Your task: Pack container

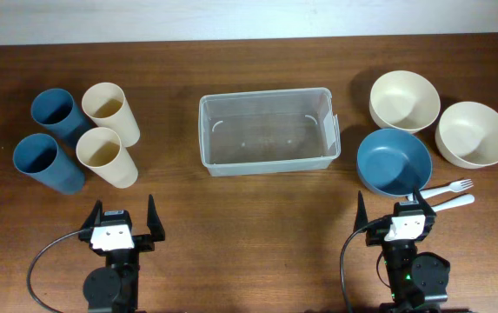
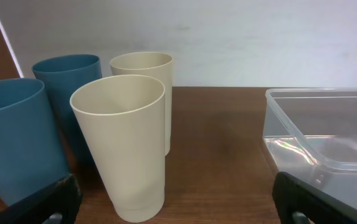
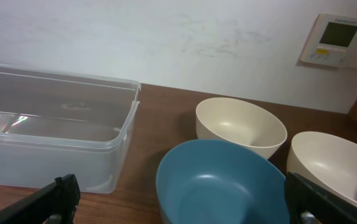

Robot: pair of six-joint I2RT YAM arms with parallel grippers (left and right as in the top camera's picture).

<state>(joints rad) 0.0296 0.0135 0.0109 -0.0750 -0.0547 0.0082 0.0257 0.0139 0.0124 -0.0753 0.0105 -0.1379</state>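
The clear plastic container [image 1: 266,130] stands empty at the table's middle back; it also shows in the left wrist view [image 2: 328,134] and the right wrist view [image 3: 53,134]. Two blue cups [image 1: 56,113] and two cream cups [image 1: 109,111] stand at the left. A blue bowl [image 1: 394,162] and two cream bowls [image 1: 403,100] stand at the right, with a white fork and spoon [image 1: 450,195] beside them. My left gripper [image 1: 125,223] is open and empty, in front of the cups [image 2: 128,143]. My right gripper [image 1: 396,212] is open and empty, just in front of the blue bowl [image 3: 222,183].
A white wall runs behind the table's far edge, with a thermostat panel [image 3: 337,40] on it. Bare wooden table [image 1: 257,217] lies between the two grippers and in front of the container.
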